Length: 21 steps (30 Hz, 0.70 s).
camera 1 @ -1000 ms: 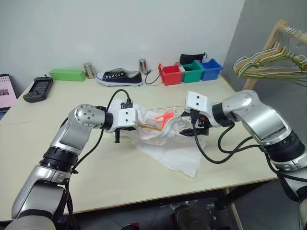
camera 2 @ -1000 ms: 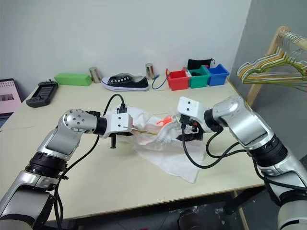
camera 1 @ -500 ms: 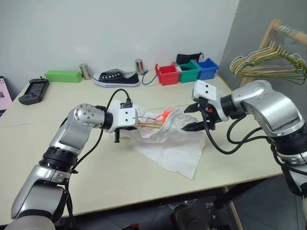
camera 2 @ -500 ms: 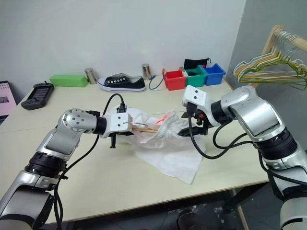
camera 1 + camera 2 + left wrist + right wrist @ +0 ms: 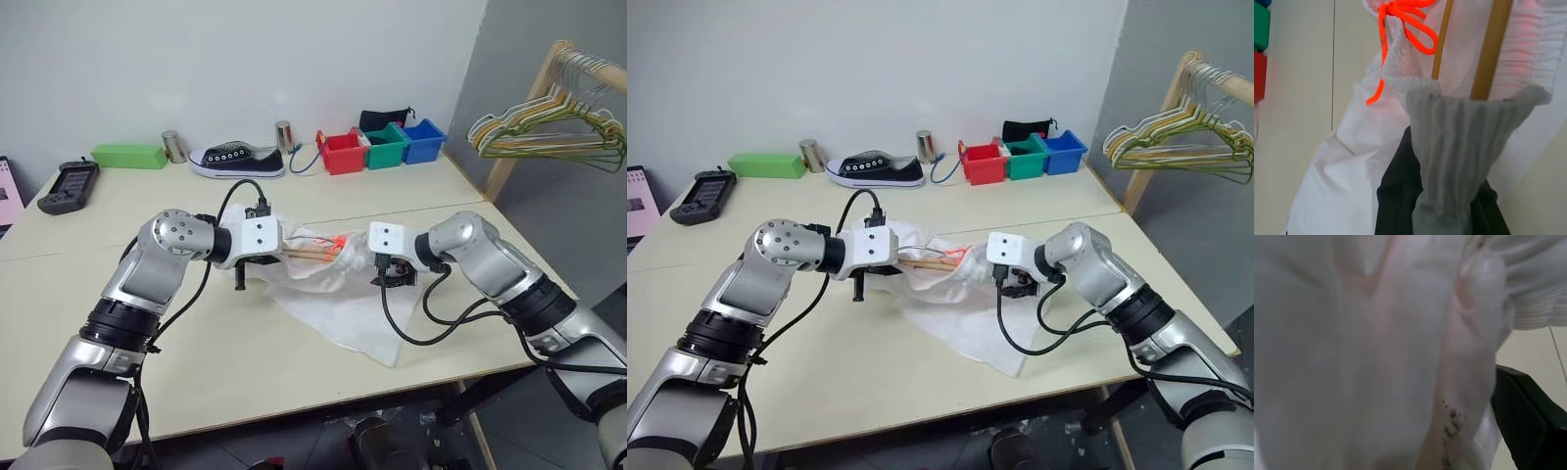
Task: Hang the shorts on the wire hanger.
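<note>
The white shorts (image 5: 345, 305) lie crumpled at the middle of the table, the orange-red drawstring (image 5: 1404, 20) at their waistband. The golden-tan wire hanger (image 5: 312, 254) runs inside the waistband; its rods (image 5: 1492, 49) show in the left wrist view. My left gripper (image 5: 1442, 205) is shut on a gathered fold of the waistband at the shorts' left end. My right gripper (image 5: 390, 277) presses into the cloth at the shorts' right end. There one black finger (image 5: 1528, 423) stands far to the side, so the jaws look open, and cloth hides the other finger.
Along the back of the table stand a black shoe (image 5: 239, 160), red (image 5: 343, 152), green (image 5: 389, 145) and blue (image 5: 425, 139) bins, a green box (image 5: 130, 155) and two metal cans (image 5: 173, 145). A wooden rack with coloured hangers (image 5: 549, 132) stands off the table's right edge.
My right gripper has come down from above the waistband and pushed into the shorts' right end. The left gripper has kept its hold in place. The camera shifted slightly.
</note>
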{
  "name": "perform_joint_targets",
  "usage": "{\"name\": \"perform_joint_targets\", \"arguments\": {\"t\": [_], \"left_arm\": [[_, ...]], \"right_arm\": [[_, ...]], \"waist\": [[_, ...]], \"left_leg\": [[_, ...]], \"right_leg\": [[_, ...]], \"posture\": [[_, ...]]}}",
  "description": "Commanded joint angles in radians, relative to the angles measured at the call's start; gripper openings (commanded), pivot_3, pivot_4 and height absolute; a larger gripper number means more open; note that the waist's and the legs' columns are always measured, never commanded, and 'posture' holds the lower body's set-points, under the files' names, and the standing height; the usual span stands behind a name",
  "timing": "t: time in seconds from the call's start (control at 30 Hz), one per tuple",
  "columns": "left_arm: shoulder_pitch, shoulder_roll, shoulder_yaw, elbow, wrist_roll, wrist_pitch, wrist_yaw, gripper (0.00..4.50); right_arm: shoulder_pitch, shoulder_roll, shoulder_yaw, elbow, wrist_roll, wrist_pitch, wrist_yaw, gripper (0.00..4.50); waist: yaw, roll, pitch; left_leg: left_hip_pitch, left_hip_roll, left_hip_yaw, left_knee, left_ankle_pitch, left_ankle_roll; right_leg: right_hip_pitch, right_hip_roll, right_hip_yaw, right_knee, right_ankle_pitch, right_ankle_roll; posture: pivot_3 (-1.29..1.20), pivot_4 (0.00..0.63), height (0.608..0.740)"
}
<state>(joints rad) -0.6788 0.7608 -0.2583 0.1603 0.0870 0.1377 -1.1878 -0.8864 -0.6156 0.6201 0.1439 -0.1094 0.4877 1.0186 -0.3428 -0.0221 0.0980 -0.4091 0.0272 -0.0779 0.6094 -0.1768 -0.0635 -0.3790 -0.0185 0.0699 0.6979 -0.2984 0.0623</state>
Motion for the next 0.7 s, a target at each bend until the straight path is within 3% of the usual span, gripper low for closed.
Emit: {"name": "perform_joint_targets", "arguments": {"t": [0.03,0.3,0.43,0.7], "left_arm": [[-0.016,0.0,0.046,-0.072,-0.044,-0.009,0.006,0.0],[-0.021,-0.005,0.049,-0.071,-0.044,-0.003,0.017,0.0],[-0.025,-0.004,0.05,-0.06,-0.039,-0.013,0.017,0.0],[-0.043,-0.011,0.052,-0.034,-0.031,-0.046,0.024,0.0]], "right_arm": [[-0.027,0.024,-0.017,0.012,-0.053,-0.082,-0.014,2.77],[-0.017,0.038,-0.055,0.022,-0.088,-0.132,-0.003,1.18],[-0.015,0.043,-0.075,0.013,-0.091,-0.133,0.006,0.02],[-0.009,0.046,-0.095,0.0,-0.094,-0.123,0.012,0.02]], "waist": [[0.002,0.0,0.0],[0.01,0.0,0.0],[0.01,0.0,0.0],[0.009,0.0,0.0]], "left_leg": [[0.0,0.0,0.0,0.0,0.0,0.0],[0.003,0.0,-0.001,0.0,0.0,0.0],[0.005,0.0,-0.001,0.0,0.0,0.0],[0.007,0.0,0.0,0.0,0.0,0.0]], "right_leg": [[0.0,0.0,0.0,0.0,0.0,0.0],[0.004,0.0,0.0,0.0,0.0,0.0],[0.006,0.0,0.0,0.0,0.0,0.0],[0.007,0.0,0.0,0.0,0.0,0.0]], "posture": [[-0.23,0.014,0.74],[-0.23,0.012,0.74],[-0.23,0.012,0.74],[-0.24,0.008,0.74]]}}
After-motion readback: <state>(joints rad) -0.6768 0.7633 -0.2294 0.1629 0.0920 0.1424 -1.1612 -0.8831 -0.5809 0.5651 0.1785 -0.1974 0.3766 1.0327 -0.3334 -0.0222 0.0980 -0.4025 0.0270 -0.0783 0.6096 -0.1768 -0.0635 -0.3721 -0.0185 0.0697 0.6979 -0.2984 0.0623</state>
